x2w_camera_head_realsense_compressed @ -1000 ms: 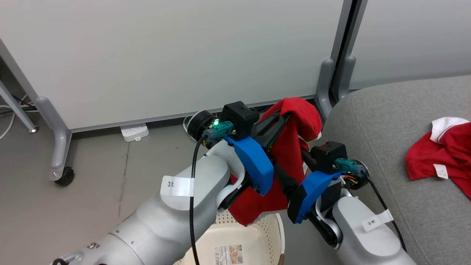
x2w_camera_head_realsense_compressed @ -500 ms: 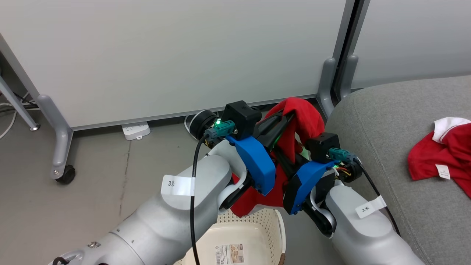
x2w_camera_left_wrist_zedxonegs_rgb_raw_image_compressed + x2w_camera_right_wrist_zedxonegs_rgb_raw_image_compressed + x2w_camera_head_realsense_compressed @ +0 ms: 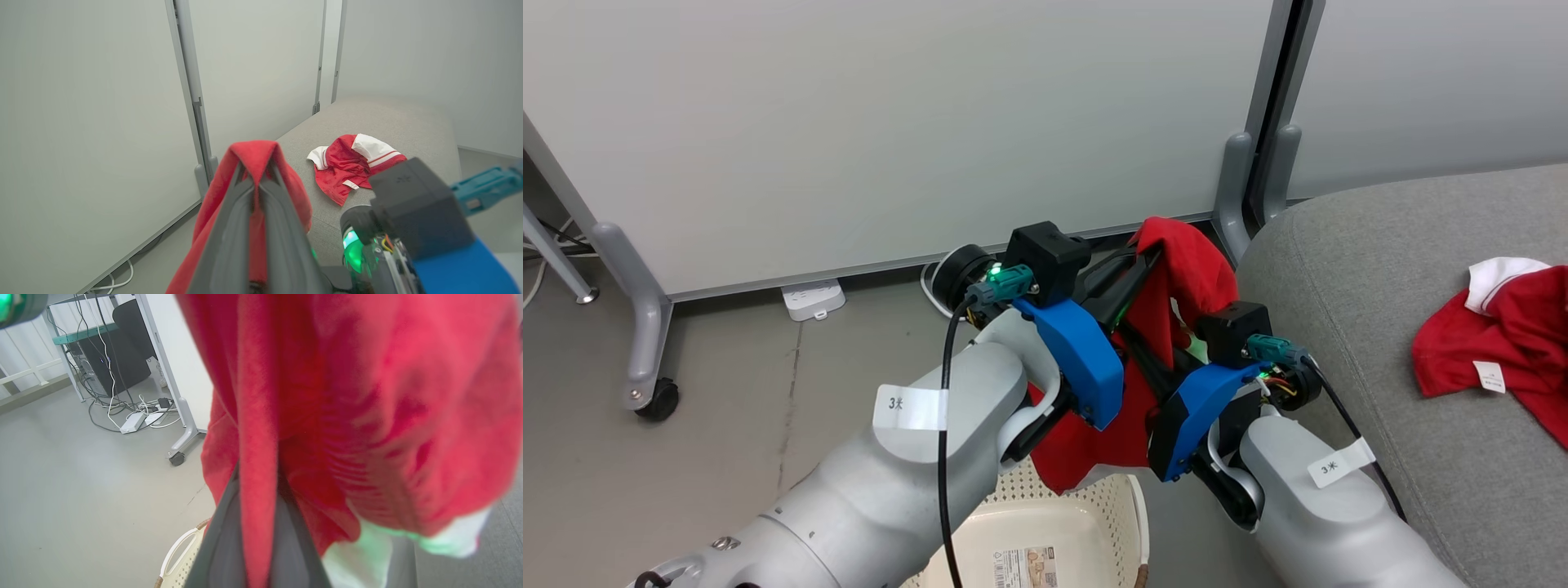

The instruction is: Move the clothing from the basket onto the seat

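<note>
At the bottom of the head view sits the cream perforated basket. The printed sticker inside it has writing too small to read. Above it, each pale forearm carries a white tag. The left tag and the right tag both read "3" followed by a small character I cannot make out. A red garment hangs between the two arms, with its lower edge just over the basket's far rim, beside the seat but not on it. The left gripper has its fingers pressed together on the garment's top fold, which drapes over the tips. The right gripper is closed lower down, pinching a vertical pleat of the same cloth. Beyond lies the grey seat, where a second red garment with a white sleeve lies crumpled. Its small white label bears print too fine to read. Farther off, a white power strip rests on the floor below the pale partition panels.
</note>
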You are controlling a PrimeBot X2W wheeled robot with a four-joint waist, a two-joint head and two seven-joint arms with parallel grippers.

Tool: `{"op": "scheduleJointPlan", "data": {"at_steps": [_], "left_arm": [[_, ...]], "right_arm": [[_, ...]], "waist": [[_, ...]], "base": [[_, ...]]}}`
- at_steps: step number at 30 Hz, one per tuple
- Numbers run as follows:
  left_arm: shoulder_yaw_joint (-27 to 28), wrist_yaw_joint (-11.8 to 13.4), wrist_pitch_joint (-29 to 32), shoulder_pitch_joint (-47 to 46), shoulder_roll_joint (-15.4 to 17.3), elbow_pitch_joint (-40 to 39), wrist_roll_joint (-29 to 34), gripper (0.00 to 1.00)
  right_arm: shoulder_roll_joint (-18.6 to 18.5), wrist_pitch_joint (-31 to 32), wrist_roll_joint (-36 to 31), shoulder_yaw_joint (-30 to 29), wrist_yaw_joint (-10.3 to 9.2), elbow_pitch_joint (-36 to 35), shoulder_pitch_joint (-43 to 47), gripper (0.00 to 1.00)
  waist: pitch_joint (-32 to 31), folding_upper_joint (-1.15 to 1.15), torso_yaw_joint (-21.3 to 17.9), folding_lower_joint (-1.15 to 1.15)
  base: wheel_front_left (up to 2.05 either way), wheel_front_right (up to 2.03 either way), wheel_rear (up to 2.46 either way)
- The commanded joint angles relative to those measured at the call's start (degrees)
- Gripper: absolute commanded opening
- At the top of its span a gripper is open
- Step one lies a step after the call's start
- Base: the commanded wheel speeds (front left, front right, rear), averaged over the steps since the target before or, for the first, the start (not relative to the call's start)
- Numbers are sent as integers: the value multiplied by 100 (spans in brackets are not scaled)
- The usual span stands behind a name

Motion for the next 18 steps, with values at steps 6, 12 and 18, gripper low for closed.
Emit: {"op": "scheduleJointPlan", "data": {"at_steps": [6, 12, 18], "left_arm": [[40, -15, -29, 31, 17, 17, -13, 0], [28, -15, -29, 42, 17, 26, -4, 0], [-12, -15, -29, 59, 27, 48, -54, 0]], "right_arm": [[-7, -73, 102, 145, 2, 132, -152, 0], [-7, -110, 186, 252, 1, 229, -220, 0], [-7, -136, 261, 334, 1, 293, -240, 0]], "waist": [[-17, 0, -30, 0], [-13, 0, -44, 0], [-9, 0, -53, 0]], "base": [[0, 0, 0], [0, 0, 0], [0, 0, 0]]}}
